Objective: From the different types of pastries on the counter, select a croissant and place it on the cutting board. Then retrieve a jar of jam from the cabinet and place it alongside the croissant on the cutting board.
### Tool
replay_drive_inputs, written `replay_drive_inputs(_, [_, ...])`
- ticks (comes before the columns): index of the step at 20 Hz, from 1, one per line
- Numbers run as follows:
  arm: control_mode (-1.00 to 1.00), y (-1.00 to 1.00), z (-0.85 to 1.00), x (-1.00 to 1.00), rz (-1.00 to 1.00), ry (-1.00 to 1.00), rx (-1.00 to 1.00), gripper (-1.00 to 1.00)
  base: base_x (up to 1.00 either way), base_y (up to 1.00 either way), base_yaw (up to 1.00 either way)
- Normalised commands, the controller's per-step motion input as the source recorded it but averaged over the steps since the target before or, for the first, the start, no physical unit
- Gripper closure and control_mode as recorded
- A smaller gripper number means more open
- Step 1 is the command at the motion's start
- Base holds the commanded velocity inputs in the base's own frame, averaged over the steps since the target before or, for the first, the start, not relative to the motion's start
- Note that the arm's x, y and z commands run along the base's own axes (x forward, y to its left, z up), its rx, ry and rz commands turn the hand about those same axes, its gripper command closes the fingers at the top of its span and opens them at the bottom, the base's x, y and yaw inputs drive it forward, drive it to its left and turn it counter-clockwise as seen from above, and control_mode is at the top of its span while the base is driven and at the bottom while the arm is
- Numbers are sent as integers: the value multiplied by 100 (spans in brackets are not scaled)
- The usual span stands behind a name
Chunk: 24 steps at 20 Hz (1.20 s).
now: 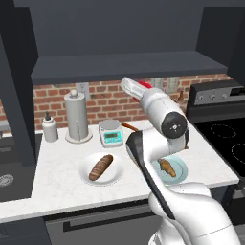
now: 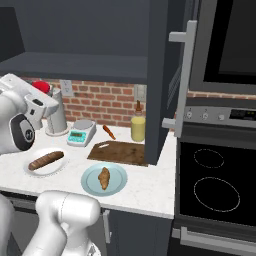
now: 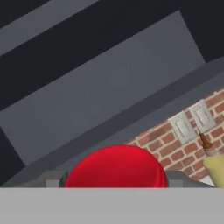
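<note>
— How is the white jointed robot arm [image 1: 165,117] posed?
— It is raised from the base and folded sharply at a dark round joint; the upper part is directed up and away, toward the back wall.
— And the two-finger gripper [image 1: 138,86]?
— It is carried high at the arm's end. A small squat red jar [image 3: 116,168] is seen clamped between its dark finger tips [image 3: 52,180], with the jaws pressed against either side.

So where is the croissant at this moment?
The croissant lies on the pale blue plate near the counter's front edge, in front of the cutting board and right of the plate with the dark loaf.
</note>
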Motion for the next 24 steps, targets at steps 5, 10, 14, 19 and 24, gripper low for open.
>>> replay_drive_inputs(5, [-100,-52,0,19,0,30,10,100,0,0,0])
replay_drive_inputs(10, [-100,-76,0,20,0,35,16,100,0,0,0])
replay_drive_inputs(14, [-100,0,-3,-26,0,-1,1,100,0,0,0])
replay_drive_inputs(19, [-100,-3,-42,-75,-1,-1,0,100,0,0,0])
replay_drive_inputs(24, [-100,-33,-98,-95,-3,6,0,100,0,0,0])
